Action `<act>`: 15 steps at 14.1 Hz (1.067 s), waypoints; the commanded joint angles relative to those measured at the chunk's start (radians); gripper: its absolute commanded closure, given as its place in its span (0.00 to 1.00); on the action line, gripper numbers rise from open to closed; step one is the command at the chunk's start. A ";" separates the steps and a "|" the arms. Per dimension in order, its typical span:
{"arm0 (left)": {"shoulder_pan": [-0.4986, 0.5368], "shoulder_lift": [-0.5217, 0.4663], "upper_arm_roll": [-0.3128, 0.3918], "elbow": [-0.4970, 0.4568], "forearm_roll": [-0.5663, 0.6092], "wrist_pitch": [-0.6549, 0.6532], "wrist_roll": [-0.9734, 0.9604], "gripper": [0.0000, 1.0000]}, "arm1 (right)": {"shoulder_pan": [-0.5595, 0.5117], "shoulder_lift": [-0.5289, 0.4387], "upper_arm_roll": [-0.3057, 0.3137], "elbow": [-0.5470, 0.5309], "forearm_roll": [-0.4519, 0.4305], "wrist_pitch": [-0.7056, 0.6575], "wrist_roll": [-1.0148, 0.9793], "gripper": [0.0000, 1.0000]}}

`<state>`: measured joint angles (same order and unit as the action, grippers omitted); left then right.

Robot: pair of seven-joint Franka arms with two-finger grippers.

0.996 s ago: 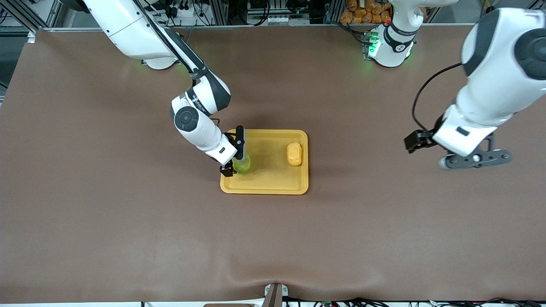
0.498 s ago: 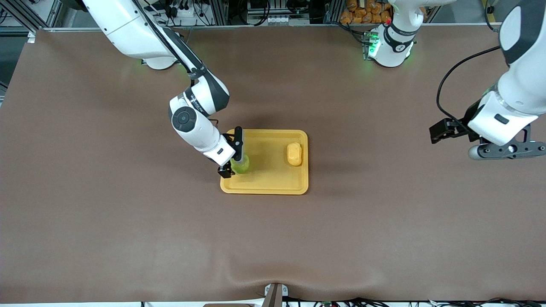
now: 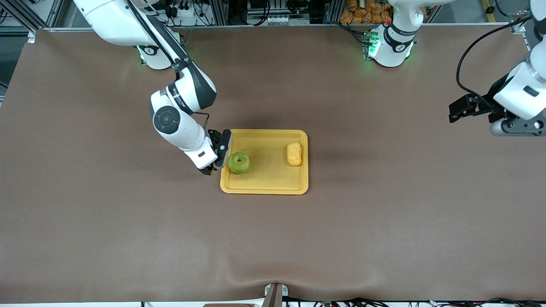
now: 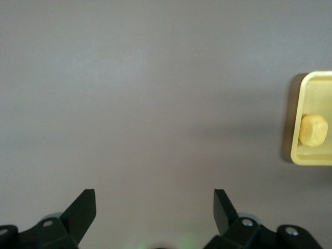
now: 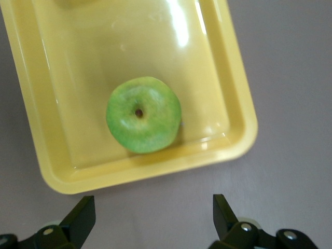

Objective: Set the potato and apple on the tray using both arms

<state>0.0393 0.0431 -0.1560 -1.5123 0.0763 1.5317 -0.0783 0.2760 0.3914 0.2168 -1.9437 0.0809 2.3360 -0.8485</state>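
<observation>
The yellow-orange tray (image 3: 268, 181) lies mid-table. The green apple (image 3: 239, 162) sits in it at the right arm's end, stem dimple up; it also shows in the right wrist view (image 5: 143, 114) inside the tray (image 5: 228, 104). The potato (image 3: 294, 154) lies in the tray at the left arm's end and shows in the left wrist view (image 4: 313, 129) with the tray's edge (image 4: 295, 153). My right gripper (image 3: 217, 154) is open and empty, over the tray's rim beside the apple; its jaws (image 5: 153, 218) stand over bare table. My left gripper (image 3: 518, 126) is open and empty, raised at the left arm's end of the table (image 4: 154, 212).
The brown table mat (image 3: 128, 221) stretches wide around the tray. Both arm bases (image 3: 386, 47) glow green along the table's edge farthest from the front camera. Cables and orange items lie off the table there.
My right gripper drew back off the apple toward the right arm's end. My left arm swung farther away toward the left arm's end of the table.
</observation>
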 commanded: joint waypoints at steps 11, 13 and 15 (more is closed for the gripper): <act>-0.082 -0.175 0.110 -0.074 -0.036 -0.133 0.014 0.00 | -0.343 -0.265 -0.062 0.192 0.019 -0.429 0.461 0.00; -0.078 -0.175 0.108 -0.068 -0.038 -0.134 0.014 0.00 | -0.347 -0.314 -0.066 0.193 0.019 -0.532 0.647 0.00; -0.078 -0.175 0.108 -0.069 -0.043 -0.133 0.011 0.00 | -0.344 -0.367 -0.094 0.193 0.017 -0.578 0.800 0.00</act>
<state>-0.0321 -0.1086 -0.0570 -1.5624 0.0558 1.4039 -0.0772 -0.0602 0.0851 0.1294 -1.7341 0.0912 1.7949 -0.1822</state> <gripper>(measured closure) 0.000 0.000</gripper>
